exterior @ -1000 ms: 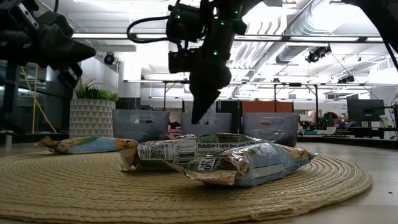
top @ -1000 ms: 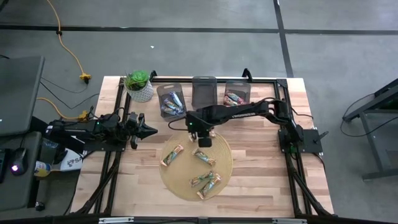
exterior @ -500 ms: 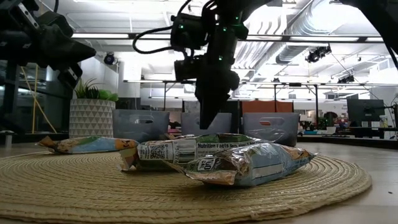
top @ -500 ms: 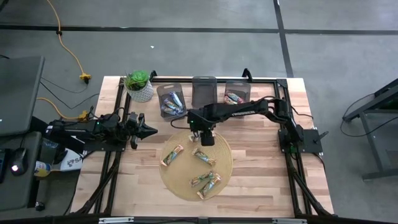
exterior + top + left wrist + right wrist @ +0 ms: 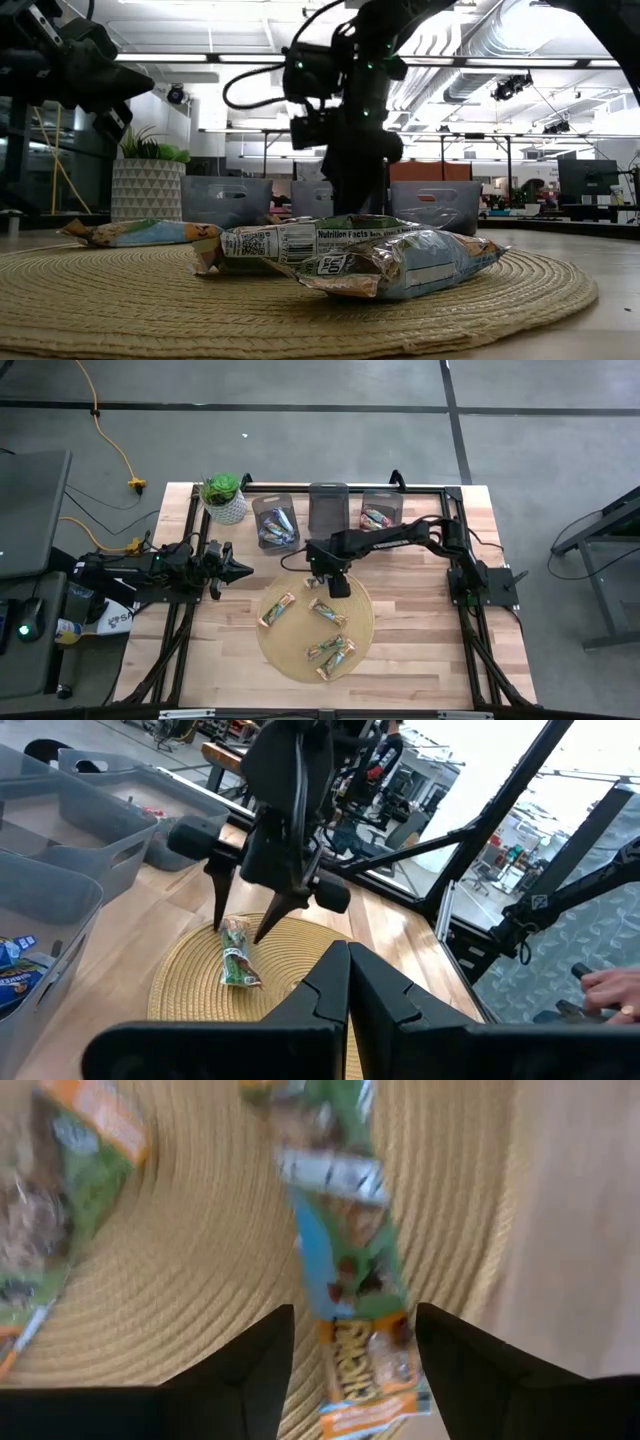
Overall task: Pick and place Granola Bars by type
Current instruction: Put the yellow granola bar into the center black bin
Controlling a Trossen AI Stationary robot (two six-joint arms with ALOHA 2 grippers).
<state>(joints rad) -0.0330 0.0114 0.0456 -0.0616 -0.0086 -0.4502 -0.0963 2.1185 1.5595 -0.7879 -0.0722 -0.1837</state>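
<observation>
Right gripper (image 5: 240,925) hangs over the mat's (image 5: 360,640) far edge, fingers spread astride a bar (image 5: 238,953), its long axis running between them. Left gripper (image 5: 243,569), pressed together, waits well off.

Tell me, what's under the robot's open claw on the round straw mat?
A green and orange granola bar lies on the straw mat, right between the open fingers of the right gripper. From above, the arm covers only part of that bar, so some of it still shows.

Right gripper (image 5: 319,582) is lower now, fingers spread wider than before, straddling a granola bar (image 5: 237,952) on the mat (image 5: 270,640).
</observation>
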